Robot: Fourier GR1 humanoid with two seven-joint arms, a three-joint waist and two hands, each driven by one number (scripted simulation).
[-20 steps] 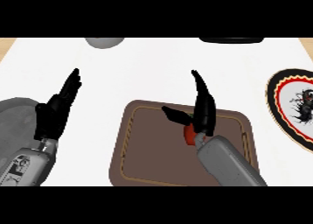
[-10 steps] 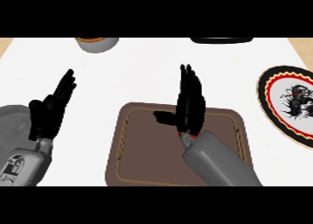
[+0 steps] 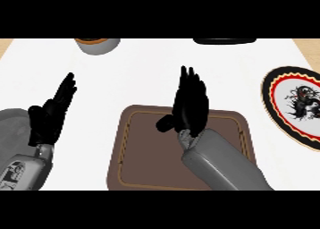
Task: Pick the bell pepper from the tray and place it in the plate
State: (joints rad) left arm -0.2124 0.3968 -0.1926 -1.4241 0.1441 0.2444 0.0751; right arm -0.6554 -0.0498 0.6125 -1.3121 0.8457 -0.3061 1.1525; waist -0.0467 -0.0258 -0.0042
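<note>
- Two black hands rise over a white counter in the head view, each on a grey forearm entering from the lower edge.
- The right hand hangs above the far edge of the brown tray, fingers straight and pointing away from the robot, thumb jutting to the left; nothing can be seen in its hold.
- The bell pepper cannot be made out anywhere in this view; whether it lies hidden beneath the right hand or forearm cannot be told.
- The tray, dark brown with a thin lighter line inside its rim, sits at centre near the lower edge, the right forearm crossing its right half.
- The left hand stands open at the left side, fingers up and slightly tilted to the right, resting apart from the tray and holding nothing.
- The plate, white with a red ring, a black scalloped border and a dark figure at its middle, lies at the right edge, well apart from the tray and with nothing on it.
- A grey bowl-like vessel with an orange inside shows at the far edge, left of centre.
- A flat black object lies at the far edge, right of centre, partly cut off.
</note>
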